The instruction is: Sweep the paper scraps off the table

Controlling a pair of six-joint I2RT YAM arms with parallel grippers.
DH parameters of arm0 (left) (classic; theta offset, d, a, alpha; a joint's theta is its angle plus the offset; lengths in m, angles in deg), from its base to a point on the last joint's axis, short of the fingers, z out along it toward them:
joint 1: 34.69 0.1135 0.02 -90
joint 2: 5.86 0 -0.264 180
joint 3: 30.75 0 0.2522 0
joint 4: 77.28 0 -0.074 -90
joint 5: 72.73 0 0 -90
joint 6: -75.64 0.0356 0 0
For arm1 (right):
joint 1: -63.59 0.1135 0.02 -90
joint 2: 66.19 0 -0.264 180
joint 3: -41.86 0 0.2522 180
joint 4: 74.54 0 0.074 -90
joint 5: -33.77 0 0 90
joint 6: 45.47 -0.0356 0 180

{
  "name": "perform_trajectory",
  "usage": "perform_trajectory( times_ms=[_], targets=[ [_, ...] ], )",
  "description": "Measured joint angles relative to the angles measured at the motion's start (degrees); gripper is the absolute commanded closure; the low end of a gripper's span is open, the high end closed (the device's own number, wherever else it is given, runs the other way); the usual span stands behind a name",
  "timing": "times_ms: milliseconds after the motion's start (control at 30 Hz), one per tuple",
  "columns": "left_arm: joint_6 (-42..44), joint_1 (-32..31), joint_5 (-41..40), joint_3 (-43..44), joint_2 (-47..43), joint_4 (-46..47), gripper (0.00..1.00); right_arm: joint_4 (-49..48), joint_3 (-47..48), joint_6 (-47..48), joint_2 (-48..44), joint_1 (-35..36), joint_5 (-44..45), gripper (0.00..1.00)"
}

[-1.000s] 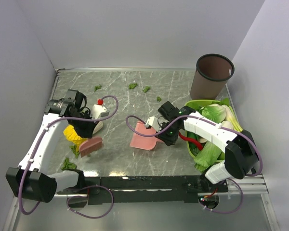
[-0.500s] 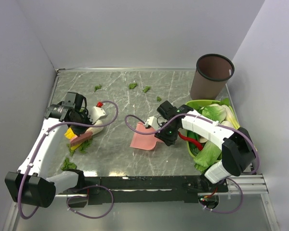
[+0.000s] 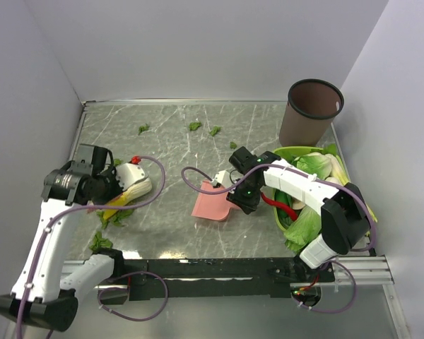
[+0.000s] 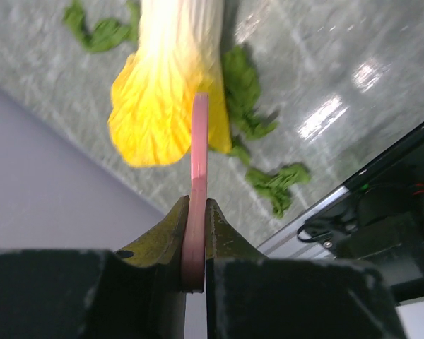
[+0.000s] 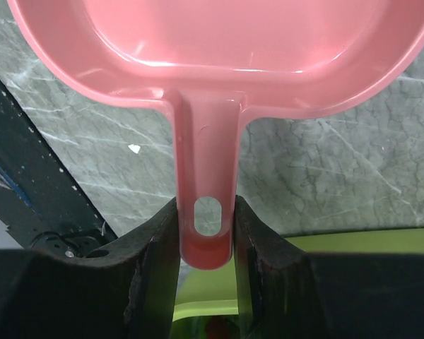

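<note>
My left gripper [image 4: 198, 205] is shut on the edge of a flat pink brush [image 4: 198, 155]. It hovers at the table's [image 3: 169, 226] left side [image 3: 102, 192], over the yellow end of the cabbage [image 4: 166, 106]. Dark-green paper scraps [image 4: 246, 88] lie beside the cabbage, and another [image 4: 277, 185] lies near the front rail. More paper scraps [image 3: 195, 126] dot the far part of the table, and one scrap [image 3: 100, 241] sits at the front left. My right gripper [image 5: 206, 205] is shut on the handle of the pink dustpan [image 5: 233, 42], which rests mid-table [image 3: 210, 205].
A brown bin [image 3: 314, 109] stands at the back right. A lime-green basket [image 3: 290, 150] of leafy vegetables sits along the right edge. A white camera with a red cap [image 3: 132, 169] sits on my left gripper. Walls close in the left, back and right.
My left gripper has swung left and a little higher with the brush, uncovering the cabbage. The right gripper and the dustpan have barely moved.
</note>
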Motion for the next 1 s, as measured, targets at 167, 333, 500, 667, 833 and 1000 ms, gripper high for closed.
perform_trajectory(
  times_ms=[167, 333, 500, 667, 833, 1000],
  targets=[
    [0.66, 0.04, -5.4, -0.24, -4.81, -0.59, 0.99, 0.98, 0.59, -0.02, 0.57, -0.04, -0.39, 0.92],
    [-0.22, 0.37, -11.28, -0.26, -11.5, -0.94, 0.99, 1.42, 1.14, 0.0, 1.36, -0.2, -1.05, 0.92],
    [-5.22, 0.39, -16.0, -0.46, -16.15, -1.53, 0.99, 1.95, 1.95, 0.0, 2.67, -0.42, -1.6, 0.92],
    [-10.25, 0.39, -16.72, -6.25, -15.04, -1.36, 0.99, 2.62, 3.08, 0.04, 4.61, -0.52, -2.54, 0.92],
    [-13.29, 0.66, -15.08, -11.39, -7.13, -1.7, 0.99, 2.86, 3.3, 0.48, 4.66, -0.52, -2.69, 0.92],
    [-14.82, 0.76, -13.62, -15.47, -4.2, 0.42, 0.99, 3.1, 3.28, 0.42, 4.63, -0.52, -2.69, 0.93]
  ],
)
